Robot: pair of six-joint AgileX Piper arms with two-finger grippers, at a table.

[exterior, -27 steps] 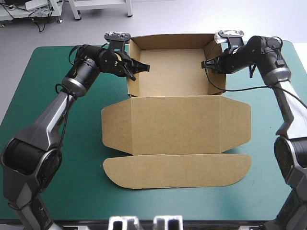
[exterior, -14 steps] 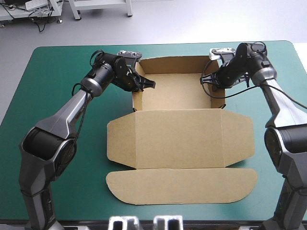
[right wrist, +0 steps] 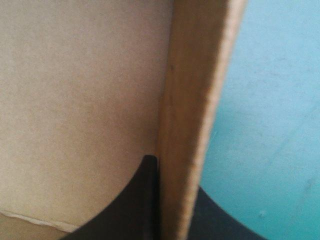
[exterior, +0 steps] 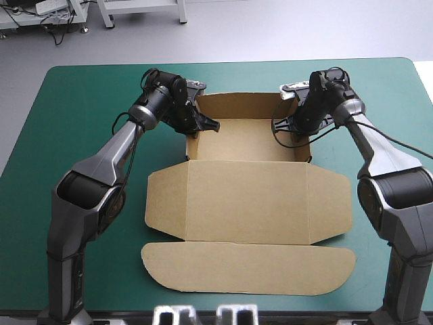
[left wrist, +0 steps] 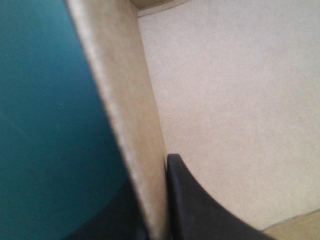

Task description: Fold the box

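On the teal-green cover (exterior: 81,101), toward its far edge, your box (exterior: 247,196) sits as an open tray. Your left gripper (left wrist: 150,200) pinches its left wall, nearly closed; your right gripper (right wrist: 170,190) likewise pinches the right wall.

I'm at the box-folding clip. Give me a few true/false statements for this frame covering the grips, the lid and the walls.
1. The left end effector is shut on the left side wall of the box. True.
2. The right end effector hangs open above the table, clear of the box. False: it is shut on the right side wall, with one finger on each face of the board.
3. The lid lies flat on the teal-green cover, on the near side of the tray. True.
4. The back wall lies flat on the cover. False: it stands upright between the two side walls.
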